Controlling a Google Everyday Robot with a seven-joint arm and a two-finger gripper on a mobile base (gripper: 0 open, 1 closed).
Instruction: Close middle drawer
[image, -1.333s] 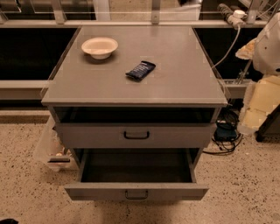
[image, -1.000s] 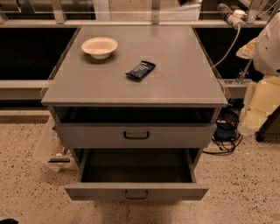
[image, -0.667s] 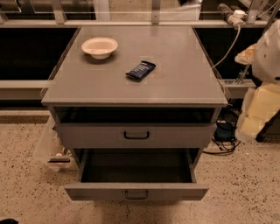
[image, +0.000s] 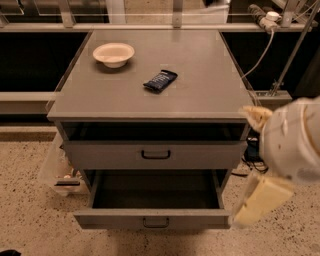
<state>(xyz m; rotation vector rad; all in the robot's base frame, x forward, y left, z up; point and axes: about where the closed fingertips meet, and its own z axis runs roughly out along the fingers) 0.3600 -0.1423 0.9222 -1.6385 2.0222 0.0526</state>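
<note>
The middle drawer (image: 152, 218) is pulled well out from the grey cabinet (image: 150, 100). Its grey front with a small dark handle (image: 155, 223) faces me and its inside looks empty. Above it sits the taller-fronted top drawer (image: 155, 155), with a dark gap over its front. The lowest drawer is hidden under the open one. My gripper (image: 262, 197), a cream-coloured end on a bulky white arm (image: 292, 142), hangs close to the camera at the right. It is just beside the open drawer's right front corner, and I cannot tell whether it touches the drawer.
On the cabinet top lie a white bowl (image: 114, 53) at the back left and a dark blue snack packet (image: 160, 80) near the middle. A clear plastic bin (image: 57, 172) stands on the speckled floor at the left. Cables (image: 260, 50) hang at the right.
My arm has moved down and left, from beside the cabinet top to beside the open drawer's right front corner. The drawers, bowl and packet have not moved.
</note>
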